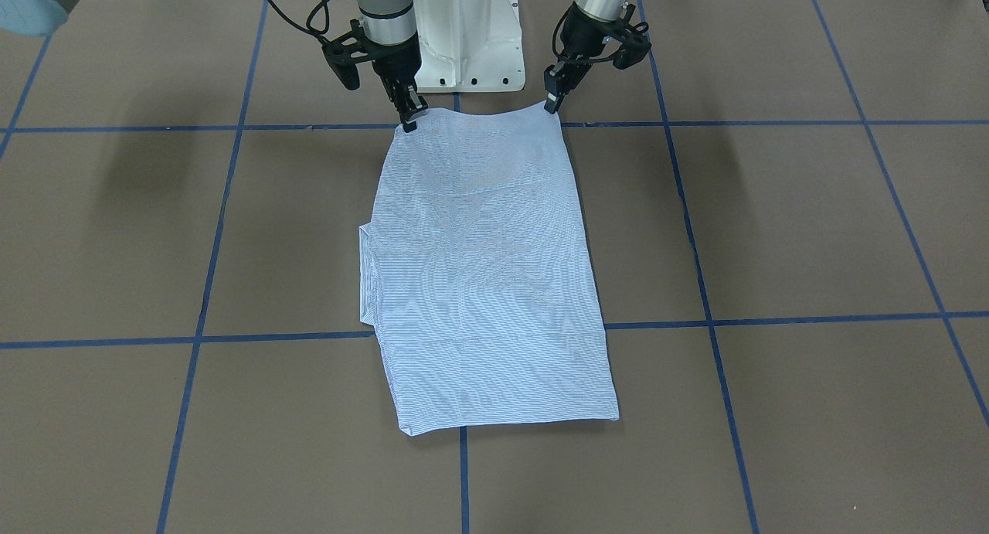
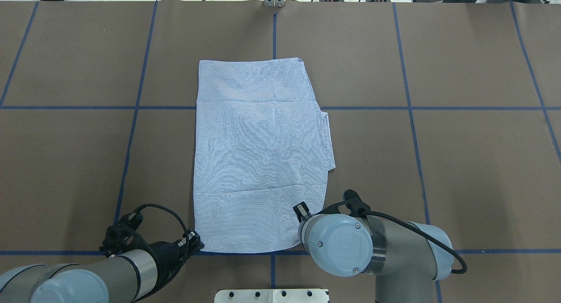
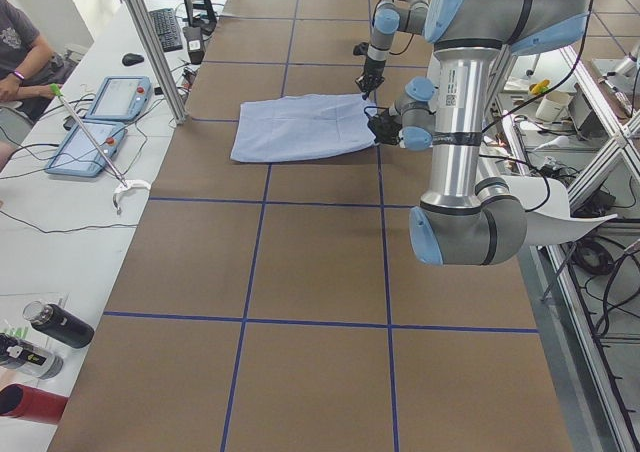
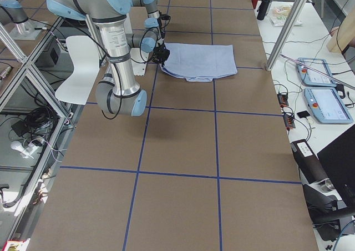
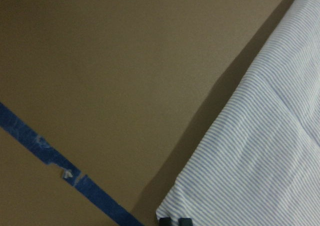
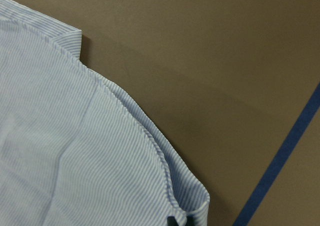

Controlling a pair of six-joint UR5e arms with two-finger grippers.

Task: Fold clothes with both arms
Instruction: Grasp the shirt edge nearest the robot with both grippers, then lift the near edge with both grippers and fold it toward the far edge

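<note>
The shirt lies on the counter, folded into a long strip, one end toward the robot-side edge. The left fingers and right fingers each pinch a corner of that end, seemingly to draw it over lengthwise.

in the overhead view the right arm hides most of the right gripper. each wrist view's bottom edge cuts off all but the fingertips, set on a shirt corner.
</note>
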